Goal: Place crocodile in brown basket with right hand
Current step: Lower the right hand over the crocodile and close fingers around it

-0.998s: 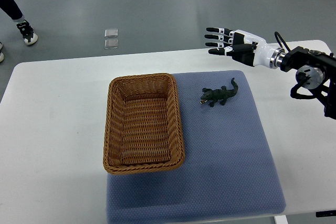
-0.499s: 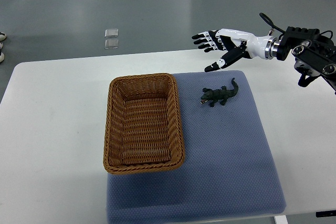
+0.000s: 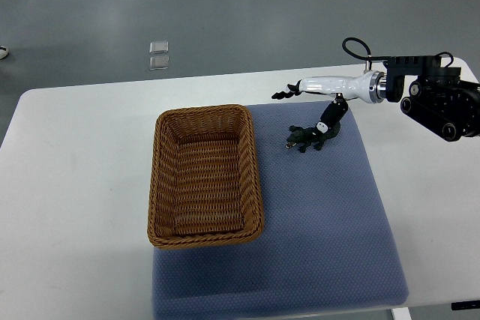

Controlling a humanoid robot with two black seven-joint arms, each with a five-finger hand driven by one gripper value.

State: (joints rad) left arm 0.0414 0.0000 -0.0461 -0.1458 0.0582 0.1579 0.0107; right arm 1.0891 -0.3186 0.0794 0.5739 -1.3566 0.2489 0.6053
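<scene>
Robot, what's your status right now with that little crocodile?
Right hand open, over the crocodile's tail, thumb down at it, no grasp yet. Crocodile on blue mat beside empty brown basket. Path clear.

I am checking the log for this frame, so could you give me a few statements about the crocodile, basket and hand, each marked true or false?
1. The crocodile lies on the blue mat. True.
2. The brown basket already holds the crocodile. False: the basket is empty and the toy lies to its right.
3. The right hand is over the crocodile's tail end, fingers spread. True.
4. The left hand is reaching for the basket. False: no left arm is in view.
5. The basket stands wholly on the mat. False: it overlaps the mat's left edge, partly on the white table.
</scene>
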